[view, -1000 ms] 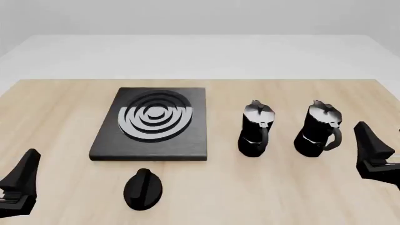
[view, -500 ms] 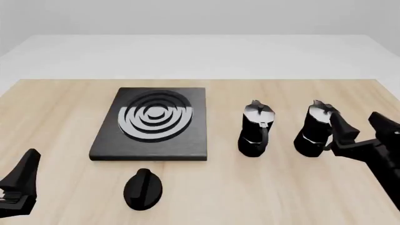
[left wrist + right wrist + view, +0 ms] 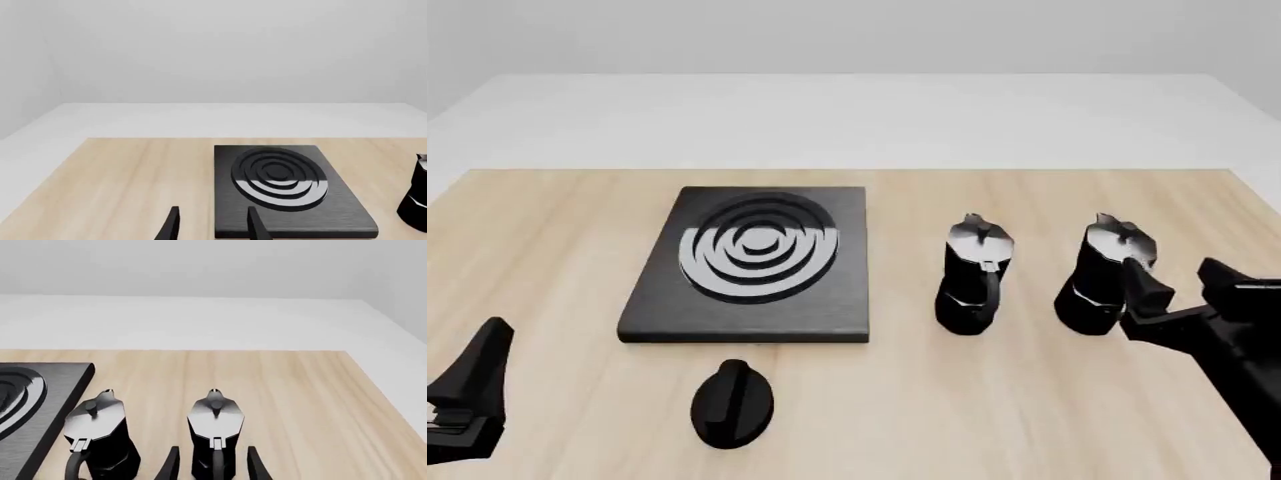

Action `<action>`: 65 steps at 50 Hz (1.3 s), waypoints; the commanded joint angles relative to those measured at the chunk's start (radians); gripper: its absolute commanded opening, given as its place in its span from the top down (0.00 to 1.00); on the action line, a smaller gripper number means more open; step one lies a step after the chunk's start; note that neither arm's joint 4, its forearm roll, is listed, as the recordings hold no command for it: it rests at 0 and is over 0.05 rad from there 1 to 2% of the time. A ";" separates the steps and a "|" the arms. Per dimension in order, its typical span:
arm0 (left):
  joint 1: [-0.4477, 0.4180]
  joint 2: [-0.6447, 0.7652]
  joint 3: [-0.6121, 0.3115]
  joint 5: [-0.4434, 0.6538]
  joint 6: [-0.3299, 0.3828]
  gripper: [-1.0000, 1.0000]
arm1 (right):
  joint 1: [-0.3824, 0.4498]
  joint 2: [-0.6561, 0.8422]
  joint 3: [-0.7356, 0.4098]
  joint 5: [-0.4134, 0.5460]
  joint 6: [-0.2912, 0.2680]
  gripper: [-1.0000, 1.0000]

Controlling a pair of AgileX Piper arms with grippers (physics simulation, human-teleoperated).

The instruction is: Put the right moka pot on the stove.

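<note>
Right gripper (image 3: 1184, 287), jaws open and empty, has swung in at the near right side of the right moka pot (image 3: 1105, 275), aligned for grasping its handle.

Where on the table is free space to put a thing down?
Free: the wide table strip left of the stove. Crowded: around the right moka pot, between the other pot and the right pincer.
</note>
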 commanded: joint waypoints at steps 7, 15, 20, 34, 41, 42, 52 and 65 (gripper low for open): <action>0.000 0.000 0.000 0.000 0.000 0.00 | 0.001 0.172 -0.013 -0.059 -0.022 0.00; 0.000 0.000 0.000 0.000 0.000 0.00 | 0.003 0.222 -0.027 -0.080 -0.024 0.00; 0.000 0.000 0.000 0.000 0.000 0.00 | -0.003 0.233 -0.037 -0.075 -0.030 0.00; 0.000 0.000 0.000 0.000 0.000 0.00 | -0.020 0.323 -0.058 -0.111 -0.048 0.00; 0.000 0.000 0.000 0.000 0.000 0.00 | -0.018 0.399 -0.085 -0.140 -0.086 0.00; 0.000 0.000 0.000 0.000 0.000 0.00 | -0.013 0.440 -0.094 -0.157 -0.104 0.00; 0.000 0.000 0.000 0.000 0.000 0.00 | -0.013 0.457 -0.095 -0.175 -0.078 0.00; 0.000 0.000 0.000 0.000 0.000 0.00 | -0.023 0.427 -0.078 -0.188 -0.048 1.00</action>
